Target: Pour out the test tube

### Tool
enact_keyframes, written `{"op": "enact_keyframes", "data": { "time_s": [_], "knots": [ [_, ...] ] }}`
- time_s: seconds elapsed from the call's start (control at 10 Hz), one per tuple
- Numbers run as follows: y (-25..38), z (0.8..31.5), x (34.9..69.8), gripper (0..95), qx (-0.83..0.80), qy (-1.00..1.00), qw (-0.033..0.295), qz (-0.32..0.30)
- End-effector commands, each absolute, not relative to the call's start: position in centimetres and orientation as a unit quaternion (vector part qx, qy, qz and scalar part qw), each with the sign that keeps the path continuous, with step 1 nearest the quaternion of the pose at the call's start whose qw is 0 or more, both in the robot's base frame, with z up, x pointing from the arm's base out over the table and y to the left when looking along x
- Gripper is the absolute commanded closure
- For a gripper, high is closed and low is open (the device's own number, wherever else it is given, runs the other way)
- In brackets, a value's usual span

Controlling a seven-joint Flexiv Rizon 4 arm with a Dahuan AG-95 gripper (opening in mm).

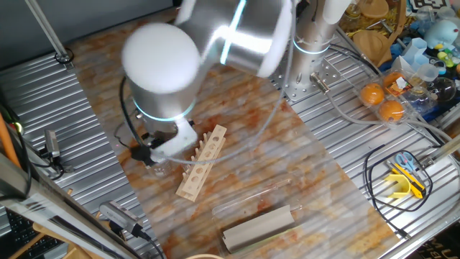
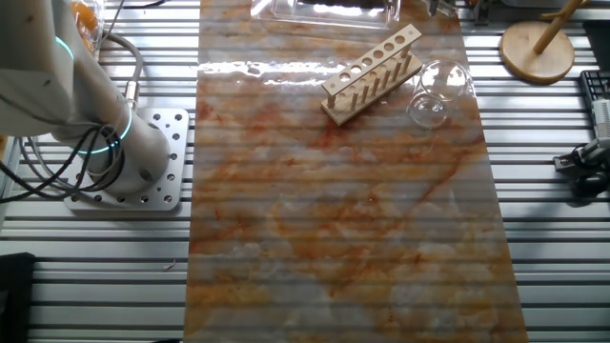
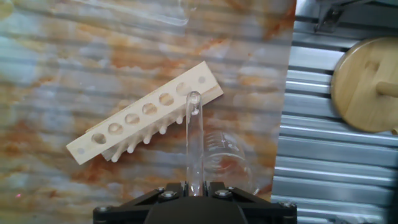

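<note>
In the hand view my gripper (image 3: 194,185) is shut on the test tube (image 3: 194,140), a thin clear glass tube that sticks out forward from the jaws. Its rounded end lies over the right end of the wooden rack (image 3: 146,113). The squat clear beaker (image 3: 229,163) stands just below and to the right of the tube. In one fixed view the gripper (image 1: 151,152) hangs well above the table, and the arm hides the tube. The other fixed view shows the rack (image 2: 372,74) and beaker (image 2: 438,93), but not the gripper.
A clear plastic tray lies on the table beyond the rack, next to a grey block (image 1: 259,226). A round wooden stand (image 3: 367,87) sits on the metal surface to the right. Oranges (image 1: 381,101) and clutter lie at the far side.
</note>
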State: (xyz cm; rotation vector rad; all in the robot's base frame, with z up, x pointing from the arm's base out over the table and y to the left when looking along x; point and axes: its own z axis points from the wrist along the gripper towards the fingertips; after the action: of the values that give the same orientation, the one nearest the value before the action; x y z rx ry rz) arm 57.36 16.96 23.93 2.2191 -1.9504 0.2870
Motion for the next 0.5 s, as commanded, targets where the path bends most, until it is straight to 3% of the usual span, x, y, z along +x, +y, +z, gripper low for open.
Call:
{"op": "enact_keyframes", "data": {
  "time_s": [0.1, 0.5],
  "knots": [
    [17.18, 23.98, 57.00, 95.0, 0.742, -0.652, 0.103, 0.118],
    [17.82, 23.89, 56.46, 95.0, 0.744, -0.640, 0.126, 0.146]
  ]
}}
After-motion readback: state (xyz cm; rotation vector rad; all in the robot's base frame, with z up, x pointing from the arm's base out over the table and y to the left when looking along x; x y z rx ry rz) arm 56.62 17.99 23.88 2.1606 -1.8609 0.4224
